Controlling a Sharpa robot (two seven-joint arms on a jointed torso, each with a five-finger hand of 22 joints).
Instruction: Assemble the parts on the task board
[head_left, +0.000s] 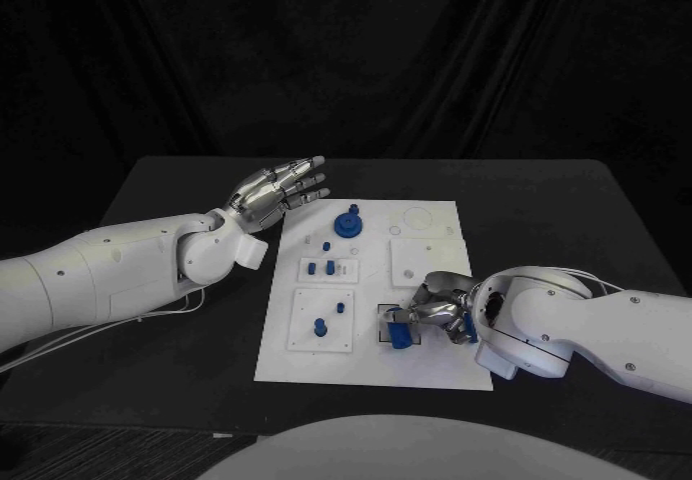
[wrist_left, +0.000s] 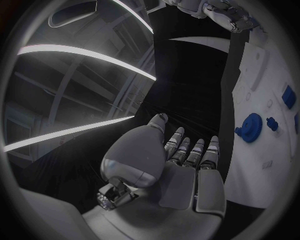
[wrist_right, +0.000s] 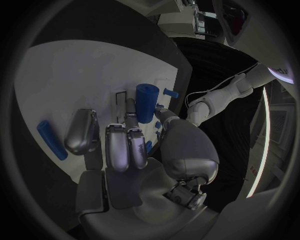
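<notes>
The white task board (head_left: 361, 365) lies in the middle of the black table. My right hand (head_left: 436, 308) is raised high over the board's near right part and pinches an upright blue cylinder (head_left: 395, 333) between thumb and a finger; the right wrist view shows that cylinder (wrist_right: 146, 102) in front of the fingers (wrist_right: 130, 112). My left hand (head_left: 281, 187) hovers by the board's far left corner, fingers stretched out and apart, holding nothing. A blue gear (head_left: 348, 222) sits at the board's far end, also seen as the gear (wrist_left: 251, 127) in the left wrist view.
Small blue pieces (head_left: 330, 267) stand in a white block mid-board, and two more (head_left: 319, 327) in the block nearer me. A blue rod (wrist_right: 50, 140) lies flat on the board beside my right hand. Bare black table surrounds the board.
</notes>
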